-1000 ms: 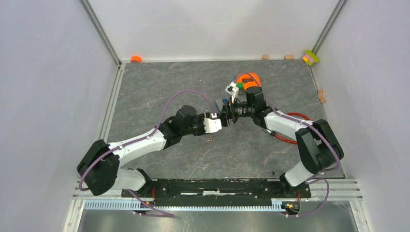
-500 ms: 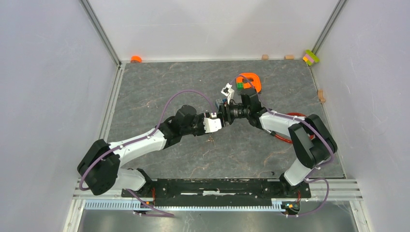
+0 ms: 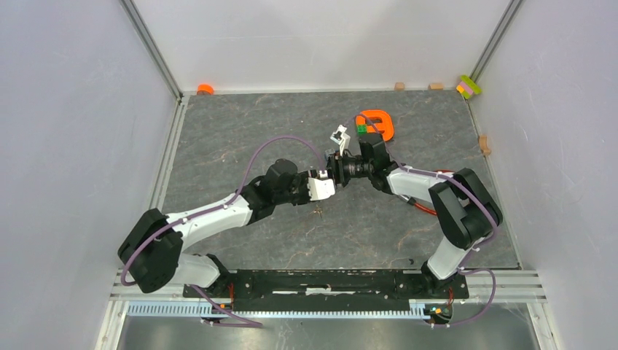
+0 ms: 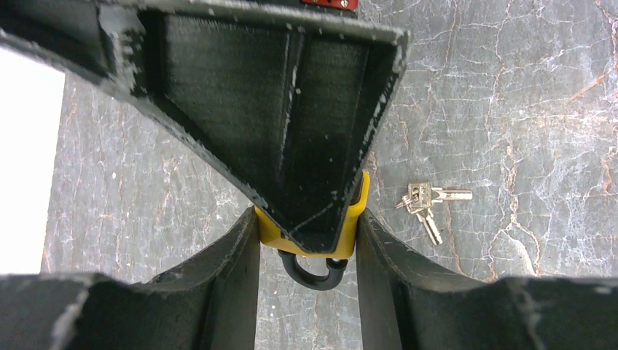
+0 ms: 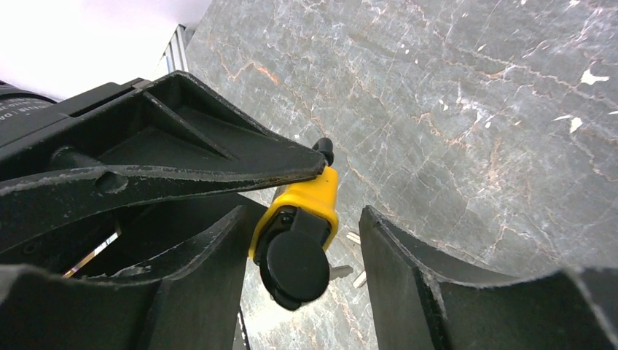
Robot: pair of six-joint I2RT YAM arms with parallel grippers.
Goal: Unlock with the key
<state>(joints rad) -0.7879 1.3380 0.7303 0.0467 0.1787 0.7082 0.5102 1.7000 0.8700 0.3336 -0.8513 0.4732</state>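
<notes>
Insp. note: left gripper [image 4: 307,240] is part-closed and clamped on the body of the yellow padlock [image 5: 310,198], one finger per side, w/ the black shackle [image 4: 313,271] hanging free below the tips and clear of the table [image 4: 510,109]. Right gripper [image 5: 302,219] stands open – its fingers straddle the same lock, a gap showing on at least the far side, so nothing is held. The key [image 4: 425,202] is not in either hand: the small silver bunch lies flat on the stone, near the lock but apart from it. A round black cap [image 5: 295,266] sits on the lock's end facing the right wrist cam; probably the keyway cover, cannot confirm. Risks, as judged: (1) if the right hand grips the lock too, both hands are occupied and the key is left on the table – no unlock possible. (2) In a handover, if the left hand lets go before the right hold is firm, the lock drops, poss. onto the keys, scattering them. (3) The key is thin and flat, so a pinch off the hard stone may skid or miss. (4) The two sets of fingers are crowded – contact could twist the lock in its grip.
</notes>
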